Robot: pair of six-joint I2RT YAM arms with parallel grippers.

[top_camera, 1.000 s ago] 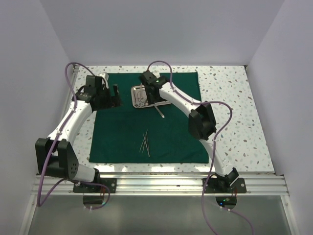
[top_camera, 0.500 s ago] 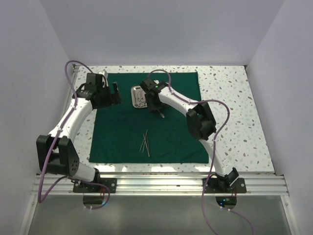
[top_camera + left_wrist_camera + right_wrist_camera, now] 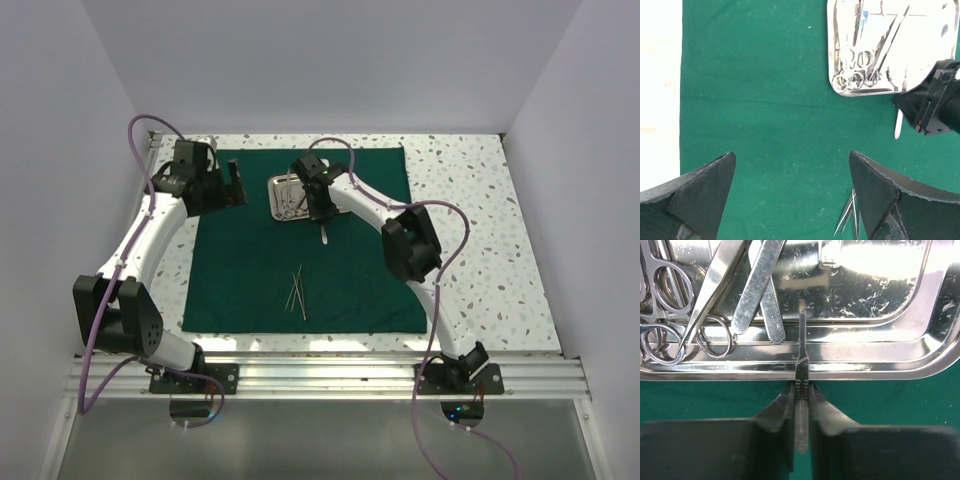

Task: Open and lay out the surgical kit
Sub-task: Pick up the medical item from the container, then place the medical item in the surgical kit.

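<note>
Right gripper [image 3: 801,388] has clamped onto 1 thin steel instrument [image 3: 801,360] lying across the tray [image 3: 865,367] rim.

Nothing legible shows in any view. No lettering, number or brand can be read on the rectangular shiny steel tray [image 3: 875,365], the thin steel instruments [image 3: 760,285] inside it, the slim steel handle [image 3: 802,371] crossing its near rim, or the dark green cloth wrap [image 3: 765,100] beneath it.
</note>
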